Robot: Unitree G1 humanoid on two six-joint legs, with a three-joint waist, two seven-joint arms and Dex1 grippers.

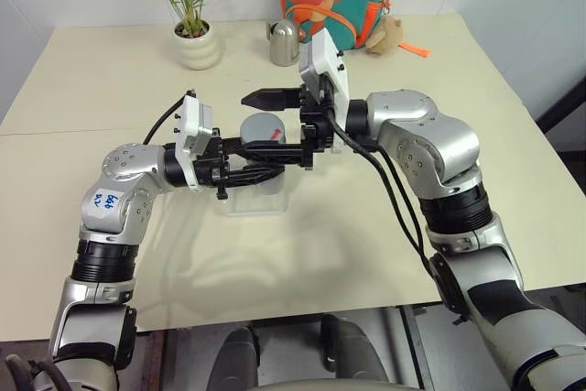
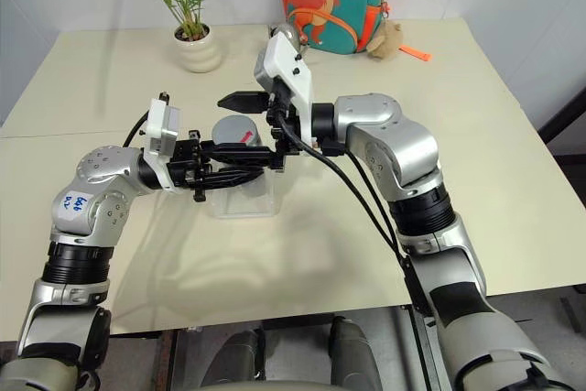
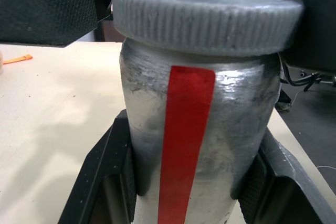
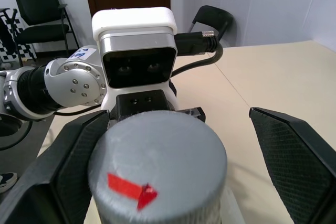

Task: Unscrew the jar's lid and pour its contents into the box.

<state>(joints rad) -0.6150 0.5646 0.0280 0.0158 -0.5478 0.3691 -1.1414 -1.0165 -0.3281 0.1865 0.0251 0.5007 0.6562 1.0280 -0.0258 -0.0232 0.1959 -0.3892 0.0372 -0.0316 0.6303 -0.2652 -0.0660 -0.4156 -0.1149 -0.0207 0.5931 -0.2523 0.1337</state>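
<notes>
Pinching the jar (image 3: pixel 199 145) with lid (image 1: pixel 264 126) on, the left gripper (image 1: pixel 279 155) holds it between the right gripper's (image 4: pixel 173 166) spread fingers.

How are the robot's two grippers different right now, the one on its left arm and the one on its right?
The left gripper is shut on the jar, its fingers pressed against the jar's sides; the right gripper is open, with its fingers spread either side of the lid. The left one holds something; the right one holds nothing. Both have black fingers and point toward each other above the table.
</notes>
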